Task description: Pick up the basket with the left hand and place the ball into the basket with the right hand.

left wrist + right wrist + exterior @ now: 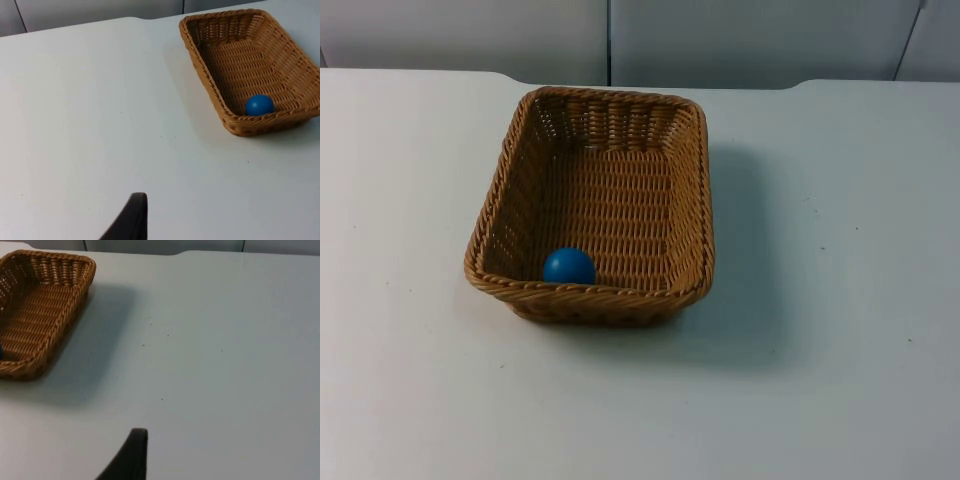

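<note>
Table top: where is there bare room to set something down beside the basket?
The white table lies bare on both sides of the wicker basket and along the near edge. The strip between basket and grey partition wall is narrower. The blue ball occupies the basket's near-left corner.

White table (840, 300) bears a wicker basket (525, 165).

Obstacle: you have the basket (692, 200) mid-table, its walls around the ball (569, 266).
Free room: you can pass over bare table (840, 300) on both sides.
</note>
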You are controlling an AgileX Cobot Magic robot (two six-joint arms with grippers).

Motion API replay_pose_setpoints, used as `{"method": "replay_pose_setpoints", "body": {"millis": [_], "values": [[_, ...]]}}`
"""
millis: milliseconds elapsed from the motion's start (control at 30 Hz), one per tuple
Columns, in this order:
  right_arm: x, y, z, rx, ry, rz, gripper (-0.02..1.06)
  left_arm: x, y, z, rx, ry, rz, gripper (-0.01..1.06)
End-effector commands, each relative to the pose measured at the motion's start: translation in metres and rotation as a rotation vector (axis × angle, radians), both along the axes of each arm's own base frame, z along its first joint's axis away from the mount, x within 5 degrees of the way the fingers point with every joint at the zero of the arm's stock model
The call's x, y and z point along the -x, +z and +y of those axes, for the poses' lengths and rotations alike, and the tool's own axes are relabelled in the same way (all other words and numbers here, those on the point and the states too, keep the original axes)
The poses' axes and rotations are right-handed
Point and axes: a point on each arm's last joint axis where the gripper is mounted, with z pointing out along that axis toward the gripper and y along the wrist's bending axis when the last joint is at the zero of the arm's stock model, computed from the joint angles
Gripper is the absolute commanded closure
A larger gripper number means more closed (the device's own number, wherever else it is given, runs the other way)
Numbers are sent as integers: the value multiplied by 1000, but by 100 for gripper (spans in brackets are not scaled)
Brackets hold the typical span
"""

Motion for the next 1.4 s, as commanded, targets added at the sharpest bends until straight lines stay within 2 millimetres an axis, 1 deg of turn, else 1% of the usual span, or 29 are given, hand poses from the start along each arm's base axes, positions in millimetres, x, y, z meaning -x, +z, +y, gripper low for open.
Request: {"method": "replay_pose_setpoints", "body": {"millis": [0,167,300,333,467,500,633,1200,1367], "values": [[0,-1,1,-9,7,-11,0,1,0,0,6,-13,-2,0],[0,-1,1,-9,7,-11,0,1,0,-1,6,1,-2,0],[0,-1,1,-9,-30,-10,0,1,0,-1,5,96,-2,0],[0,-1,1,-9,-30,-10,0,1,0,-1,5,96,-2,0],[0,-1,1,-8,-103,-11,0,1,0,-2,5,226,-2,0],[0,-1,1,-8,-103,-11,0,1,0,-2,5,226,-2,0],[0,-1,2,-8,-146,-11,0,1,0,-3,5,367,-3,0],[0,-1,2,-8,-146,-11,0,1,0,-3,5,360,-3,0],[1,-1,2,-8,-180,-11,0,1,0,-3,5,353,-3,0]]}}
